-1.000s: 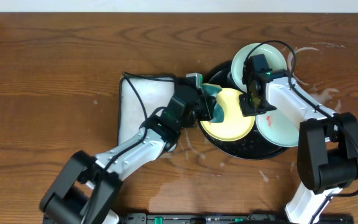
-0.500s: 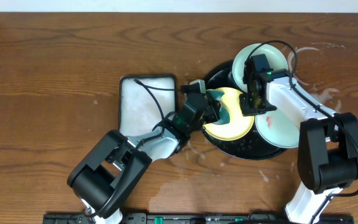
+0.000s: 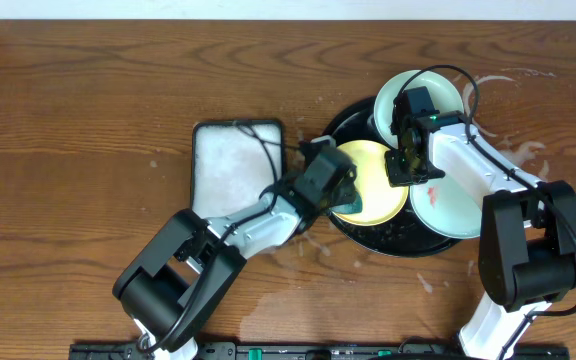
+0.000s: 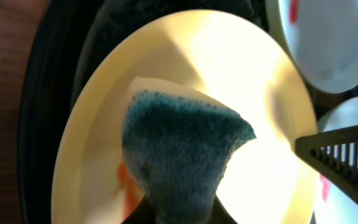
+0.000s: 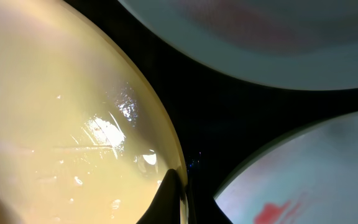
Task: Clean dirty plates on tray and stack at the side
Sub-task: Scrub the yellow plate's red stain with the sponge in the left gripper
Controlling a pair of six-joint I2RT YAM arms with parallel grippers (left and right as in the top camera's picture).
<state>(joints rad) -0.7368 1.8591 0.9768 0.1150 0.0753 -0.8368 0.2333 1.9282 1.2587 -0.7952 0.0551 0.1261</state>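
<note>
A pale yellow plate (image 3: 376,172) lies on the left side of the black tray (image 3: 393,240). My left gripper (image 3: 340,192) is shut on a teal sponge (image 3: 351,205), which presses on the plate's lower left part. In the left wrist view the sponge (image 4: 182,146) covers the yellow plate (image 4: 229,56), beside a red smear (image 4: 126,180). My right gripper (image 3: 405,165) is shut on the yellow plate's right rim (image 5: 166,149). Two mint plates (image 3: 413,92) (image 3: 450,208) sit on the tray's right side. The lower one (image 5: 316,174) has a red smear.
A white foam-filled rectangular tray (image 3: 236,165) lies left of the black tray, under the left arm's cable. Wet streaks mark the wood to the right (image 3: 513,150) and in front (image 3: 308,235) of the black tray.
The left gripper has dragged the sponge from the plate's upper left edge down to its lower left part. The left arm moved lower. The right arm has not moved.
</note>
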